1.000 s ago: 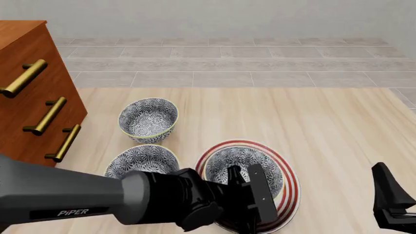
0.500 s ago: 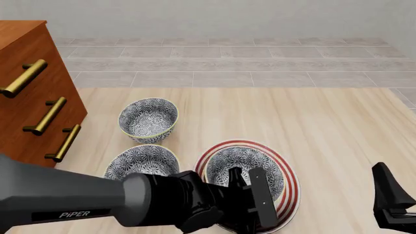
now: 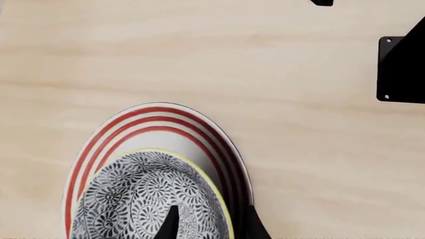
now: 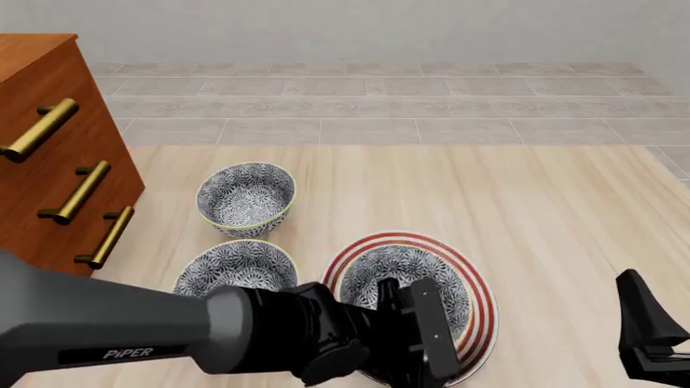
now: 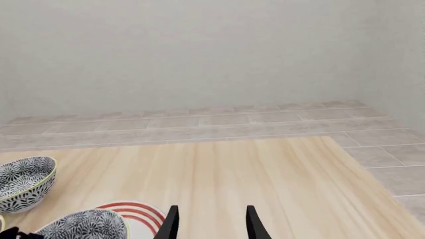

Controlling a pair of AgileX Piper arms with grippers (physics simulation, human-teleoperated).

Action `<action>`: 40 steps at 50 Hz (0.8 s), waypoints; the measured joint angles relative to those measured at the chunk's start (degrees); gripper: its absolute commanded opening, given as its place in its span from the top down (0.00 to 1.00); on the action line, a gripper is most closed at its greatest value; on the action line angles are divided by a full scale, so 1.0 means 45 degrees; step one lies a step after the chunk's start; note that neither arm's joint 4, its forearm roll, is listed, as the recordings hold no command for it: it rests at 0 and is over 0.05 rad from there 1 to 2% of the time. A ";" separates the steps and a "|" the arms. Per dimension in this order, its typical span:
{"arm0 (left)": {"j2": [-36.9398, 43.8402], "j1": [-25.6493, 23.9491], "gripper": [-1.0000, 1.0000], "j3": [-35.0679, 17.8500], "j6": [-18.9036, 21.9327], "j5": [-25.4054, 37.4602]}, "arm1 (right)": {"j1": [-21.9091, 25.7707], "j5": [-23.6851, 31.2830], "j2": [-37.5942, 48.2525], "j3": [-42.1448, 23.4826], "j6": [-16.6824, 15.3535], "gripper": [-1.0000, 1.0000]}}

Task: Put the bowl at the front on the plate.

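Blue-grey floral bowl (image 4: 406, 279), red-ringed white plate (image 4: 482, 317)

On the surface (image 4: 539, 194), the plate (image 4: 482, 323) lies near the front edge, about mid-width. The bowl (image 4: 415, 279) sits on the plate. A second bowl (image 4: 234, 268) rests just left of the plate, and a third bowl (image 4: 246, 196) lies behind that one, farther back. A drawer cabinet (image 4: 54, 153) stands at the left side, beside the two left bowls. The left end effector (image 4: 405, 331) is over the plate's near edge, with one finger on each side of the bowl's rim. The right end effector (image 4: 647, 339) is well apart at the front right corner.
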 measured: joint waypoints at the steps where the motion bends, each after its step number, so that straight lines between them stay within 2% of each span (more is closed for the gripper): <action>1: -0.0013 0.0006 0.00 -0.0001 0.0013 0.0006 | 0.0001 0.0000 0.0000 0.0000 -0.0001 0.00; 22: -0.0989 -0.0362 0.00 -0.0195 -0.0171 0.0651 | 0.0035 0.0000 0.0000 -0.0003 -0.0008 0.00; 40: -0.2369 -0.0643 0.00 -0.1077 -0.0511 0.1996 | 0.0054 0.0001 -0.0001 -0.0008 -0.0032 0.00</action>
